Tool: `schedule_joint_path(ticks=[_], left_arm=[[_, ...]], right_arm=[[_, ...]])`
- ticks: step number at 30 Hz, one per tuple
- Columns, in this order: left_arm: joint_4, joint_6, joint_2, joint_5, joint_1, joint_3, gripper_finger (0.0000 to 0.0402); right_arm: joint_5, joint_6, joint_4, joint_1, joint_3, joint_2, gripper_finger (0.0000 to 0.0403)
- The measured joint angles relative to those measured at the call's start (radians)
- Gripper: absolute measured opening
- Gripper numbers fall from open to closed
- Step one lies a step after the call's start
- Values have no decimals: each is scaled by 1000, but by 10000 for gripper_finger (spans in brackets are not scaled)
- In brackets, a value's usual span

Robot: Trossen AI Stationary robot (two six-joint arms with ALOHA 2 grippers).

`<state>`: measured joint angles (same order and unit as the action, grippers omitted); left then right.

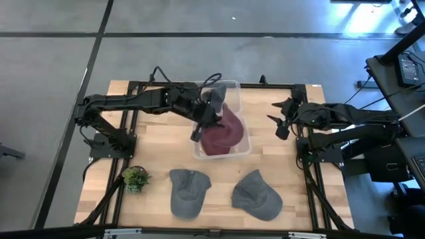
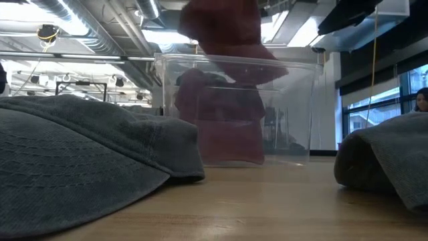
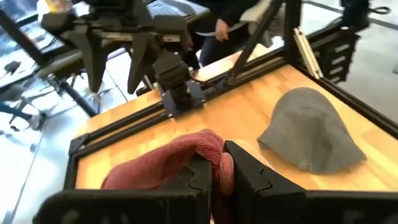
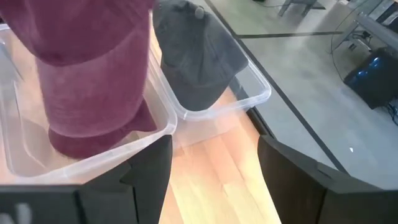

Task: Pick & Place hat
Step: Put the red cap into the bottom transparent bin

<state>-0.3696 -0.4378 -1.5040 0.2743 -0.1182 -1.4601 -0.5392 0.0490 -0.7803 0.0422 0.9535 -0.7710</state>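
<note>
Hanging over the clear bin (image 1: 244, 143), a maroon hat (image 1: 222, 133) is pinched at a fold by the left gripper (image 1: 207, 118), whose fingers are closed on the cloth, as the left wrist view shows. Another maroon hat is already inside the bin; the held one is lifted above it. I judge the placing step is in hand: next, the left gripper needs to lower a little and release so the hat drops into the bin. The right gripper (image 1: 284, 119) waits beside the bin with its fingers spread and holds nothing. Two grey hats (image 1: 188, 191) lie near the bin on the table (image 1: 153, 156), beside a small plant (image 1: 135, 178).
</note>
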Motion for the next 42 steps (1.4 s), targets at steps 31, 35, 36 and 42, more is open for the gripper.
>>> schedule_joint_path(ticks=[31, 35, 36, 42], left_arm=[[-63, -108, -200, 227, -28, 0, 24], [-57, -108, -240, 226, -28, 0, 24], [-57, -108, -250, 225, -28, 0, 24], [-41, -109, -266, 215, -28, 0, 29]], right_arm=[[-19, 24, 103, -2, -79, -8, 236], [-19, 27, 103, -2, -79, -17, 236], [-19, 26, 103, -2, -79, -20, 236], [-19, 23, 102, -2, -79, -29, 236]])
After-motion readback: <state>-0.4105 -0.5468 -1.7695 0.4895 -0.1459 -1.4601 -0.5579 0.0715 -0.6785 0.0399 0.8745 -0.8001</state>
